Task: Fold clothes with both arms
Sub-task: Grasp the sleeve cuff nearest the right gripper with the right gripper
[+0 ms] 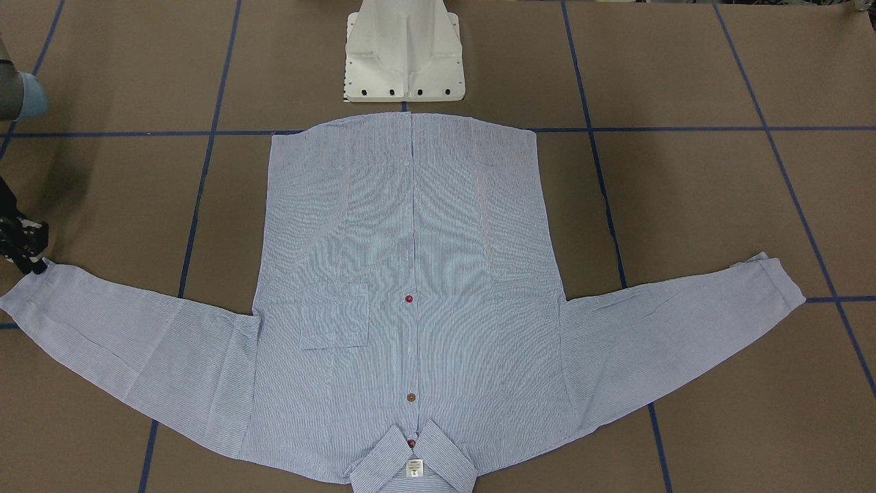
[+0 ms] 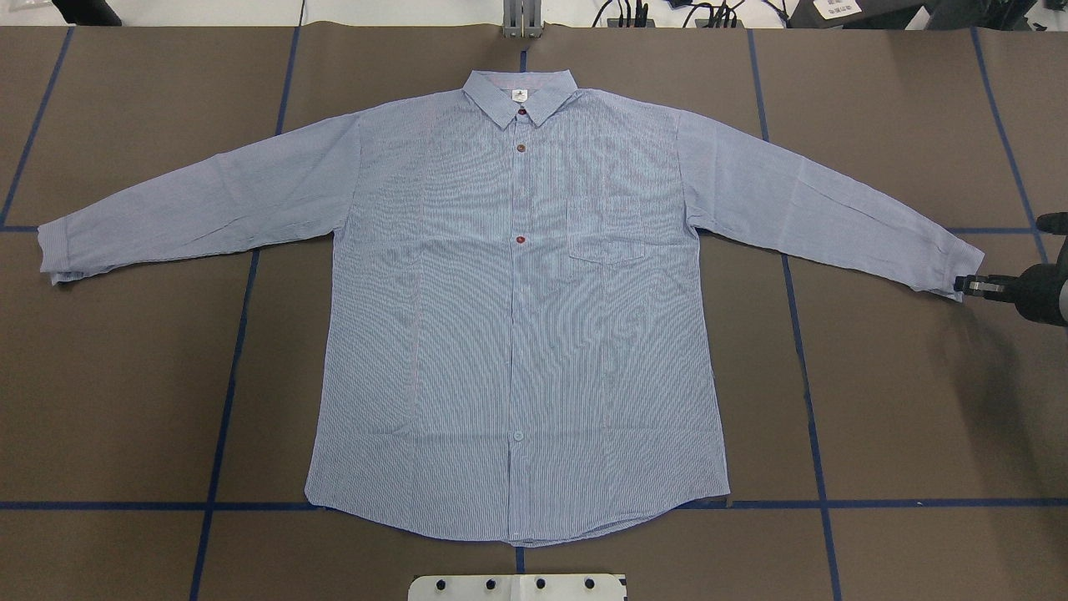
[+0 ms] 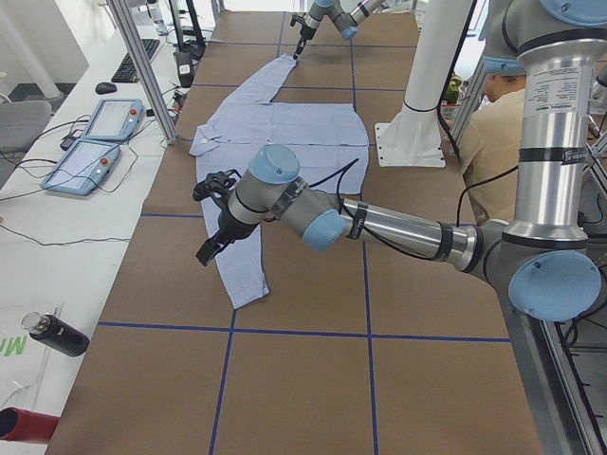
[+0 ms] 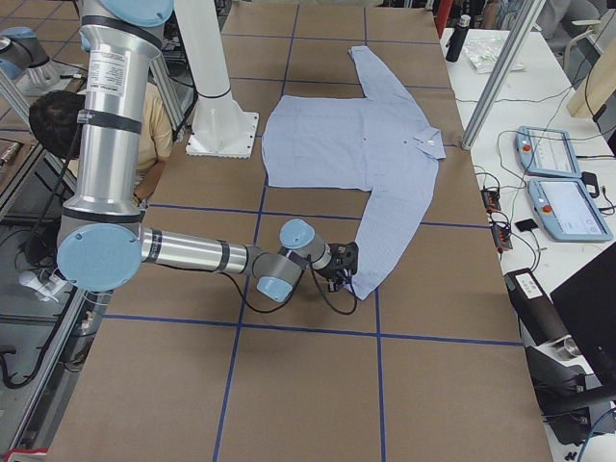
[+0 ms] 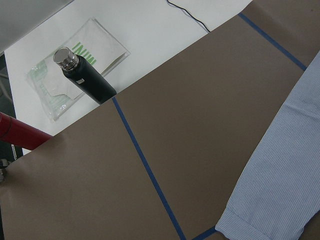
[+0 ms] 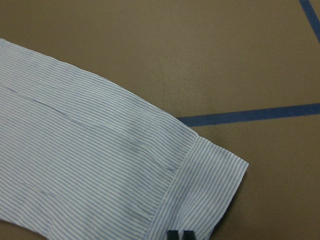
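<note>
The shirt lies flat on the table.
The right end effector pinches one cuff; the left end effector holds nothing.

The edge crops the right arm, jaws seemingly pinching shirt.

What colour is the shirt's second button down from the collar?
Brown. That button on the shirt shows clearest in the exterior front-facing view.

Bright even light, soft shadows
</note>
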`<control>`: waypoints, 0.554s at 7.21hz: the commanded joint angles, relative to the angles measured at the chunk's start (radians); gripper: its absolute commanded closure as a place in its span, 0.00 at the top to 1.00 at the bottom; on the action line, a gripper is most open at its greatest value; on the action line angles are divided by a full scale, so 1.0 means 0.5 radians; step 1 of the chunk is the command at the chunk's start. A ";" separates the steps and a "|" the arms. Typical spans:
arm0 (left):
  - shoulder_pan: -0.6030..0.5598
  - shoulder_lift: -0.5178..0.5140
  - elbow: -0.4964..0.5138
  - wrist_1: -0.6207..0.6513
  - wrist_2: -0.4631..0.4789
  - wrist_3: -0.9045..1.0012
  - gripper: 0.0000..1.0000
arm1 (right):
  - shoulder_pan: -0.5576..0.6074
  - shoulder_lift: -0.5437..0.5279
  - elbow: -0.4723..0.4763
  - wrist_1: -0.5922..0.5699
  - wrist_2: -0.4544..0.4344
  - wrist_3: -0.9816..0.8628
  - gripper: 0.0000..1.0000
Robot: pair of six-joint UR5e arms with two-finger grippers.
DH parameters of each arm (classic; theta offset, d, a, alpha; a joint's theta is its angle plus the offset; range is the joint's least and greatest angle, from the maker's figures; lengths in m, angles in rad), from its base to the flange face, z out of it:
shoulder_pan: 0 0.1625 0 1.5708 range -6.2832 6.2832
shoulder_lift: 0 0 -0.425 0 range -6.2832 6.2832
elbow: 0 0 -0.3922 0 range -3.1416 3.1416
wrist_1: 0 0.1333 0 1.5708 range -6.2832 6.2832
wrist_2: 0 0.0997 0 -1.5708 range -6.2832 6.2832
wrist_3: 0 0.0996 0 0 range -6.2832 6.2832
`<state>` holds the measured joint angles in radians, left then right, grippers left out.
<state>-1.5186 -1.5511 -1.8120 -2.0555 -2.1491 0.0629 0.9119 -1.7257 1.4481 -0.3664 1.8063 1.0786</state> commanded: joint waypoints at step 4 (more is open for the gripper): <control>0.000 0.000 0.007 0.000 0.000 0.000 1.00 | 0.207 0.205 0.816 -0.959 0.222 0.003 0.00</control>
<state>-1.5186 -1.5508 -1.8099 -2.0555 -2.1491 0.0629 0.9949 -1.6725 1.6878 -0.6001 1.9049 1.0786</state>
